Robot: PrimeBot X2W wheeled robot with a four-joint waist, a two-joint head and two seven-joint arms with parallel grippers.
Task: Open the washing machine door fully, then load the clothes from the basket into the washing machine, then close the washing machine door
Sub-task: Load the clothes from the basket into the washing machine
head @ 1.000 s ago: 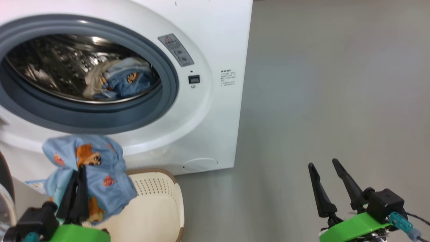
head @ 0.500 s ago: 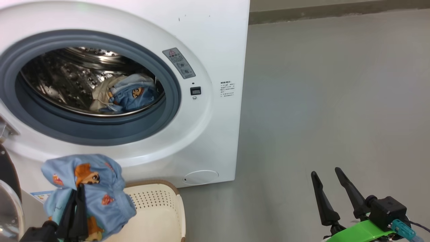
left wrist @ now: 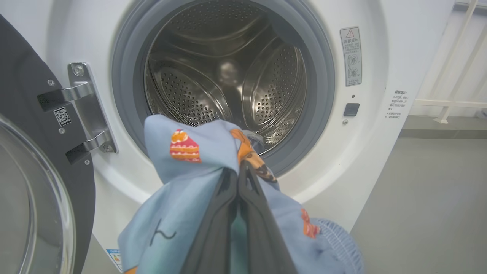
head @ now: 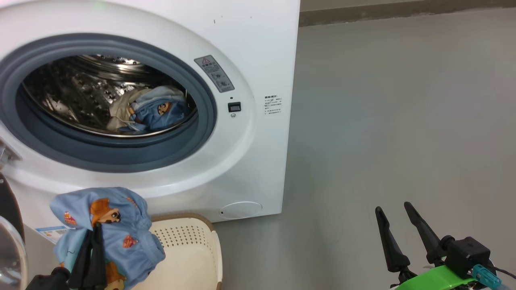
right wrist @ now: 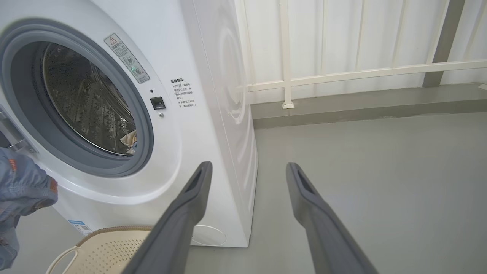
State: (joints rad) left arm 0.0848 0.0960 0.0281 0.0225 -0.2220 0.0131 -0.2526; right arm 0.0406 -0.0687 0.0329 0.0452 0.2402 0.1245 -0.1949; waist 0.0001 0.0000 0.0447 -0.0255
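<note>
At the lower left of the head view, the left gripper [head: 96,235] was cut off by the bottom edge, with its wrist out of frame. Its dark jaws pointed up the frame and were pressed flat together on a fold of a light-blue bear-print garment [head: 121,217]. The cloth bunched around the tips, which showed in front of it. In the left wrist view the same cloth draped down both sides of the jaws and covered the lower edge of the round opening.

At the lower right, the right gripper [head: 393,207] sat low over the grey floor [head: 403,121], its green mount cropped by the frame. Its jaws stood wide apart with nothing between them, leaning slightly toward the upper left.

Just behind the held garment stood the basket [head: 181,237], partly masked by the cloth and cropped below, so only part of its inside could be seen.

At the far left edge the door [left wrist: 23,133] stood swung open. The head view caught only a sliver of its black rim and glass, while the left wrist view showed its steel hinge [left wrist: 85,106].

Beyond, the washing machine [head: 258,161] had its top cut off. The held garment hung below and in front of the grey gasket [head: 201,133], outside the drum [left wrist: 228,76]. A second garment [head: 155,110], blue against cream fabric, lay low in the drum, half hidden by the drum's lip.
</note>
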